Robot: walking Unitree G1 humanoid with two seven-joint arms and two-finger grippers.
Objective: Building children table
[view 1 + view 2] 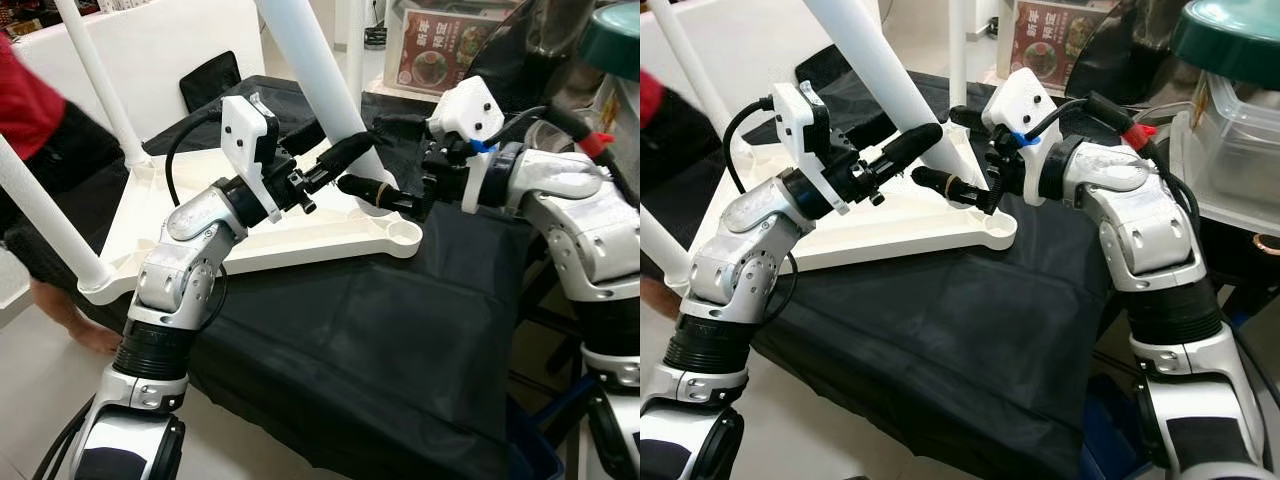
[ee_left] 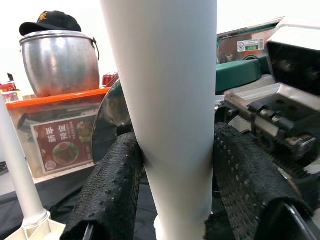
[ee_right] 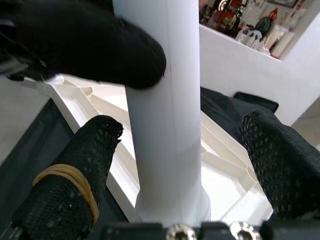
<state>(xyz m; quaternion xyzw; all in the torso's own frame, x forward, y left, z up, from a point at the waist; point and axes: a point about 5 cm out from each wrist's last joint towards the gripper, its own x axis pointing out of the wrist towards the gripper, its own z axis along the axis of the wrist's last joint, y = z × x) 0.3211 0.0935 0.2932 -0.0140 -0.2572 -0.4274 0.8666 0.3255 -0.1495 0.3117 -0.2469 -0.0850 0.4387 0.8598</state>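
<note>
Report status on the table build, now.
Left gripper shut on the leg. Right gripper open around the leg, near its base. Tabletop upside down on black cloth. Person close by.

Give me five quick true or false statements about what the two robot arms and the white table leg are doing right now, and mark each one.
1. The left tool is closed on the thick white plastic table leg. True.
2. The right tool is clamped tight on that leg. False: its fingers are spread to either side of the leg's base, with gaps.
3. The white upturned plastic tabletop lies on a black cloth. True.
4. The leg lies flat on the cloth. False: it stands up from the tabletop, tilted.
5. A yellowish rubber band circles one right finger. True.
</note>
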